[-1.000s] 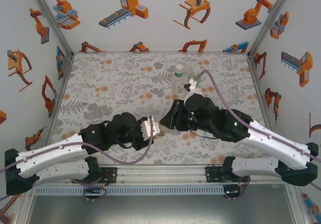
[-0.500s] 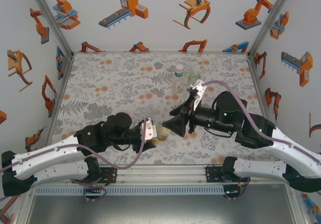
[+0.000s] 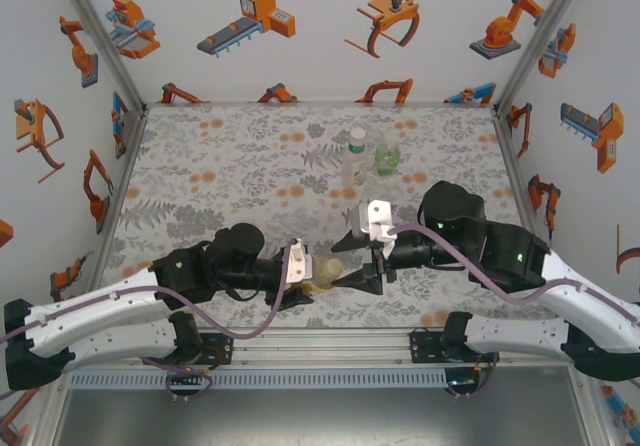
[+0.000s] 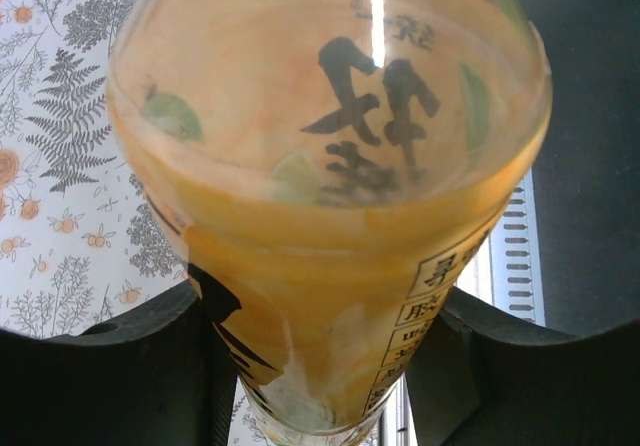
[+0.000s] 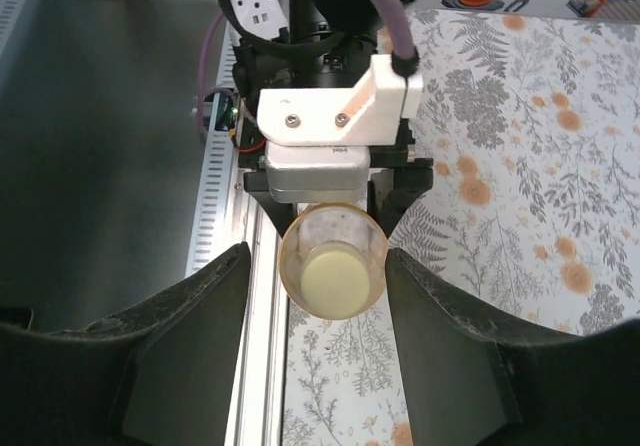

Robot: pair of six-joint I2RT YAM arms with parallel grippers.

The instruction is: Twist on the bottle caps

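Right wrist view looks end-on at the orange bottle, held tilted upward near the front edge of the table by the left gripper, which is clamped on its body. A pale cap sits on its mouth; how far it is threaded I cannot tell. The right gripper faces it, jaws apart and flanking the cap without touching. Closing off-centre could knock the cap askew or cross-thread it, and twisting might spin the smooth bottle in the left grip. The clear bottle and green bottle stand well behind.
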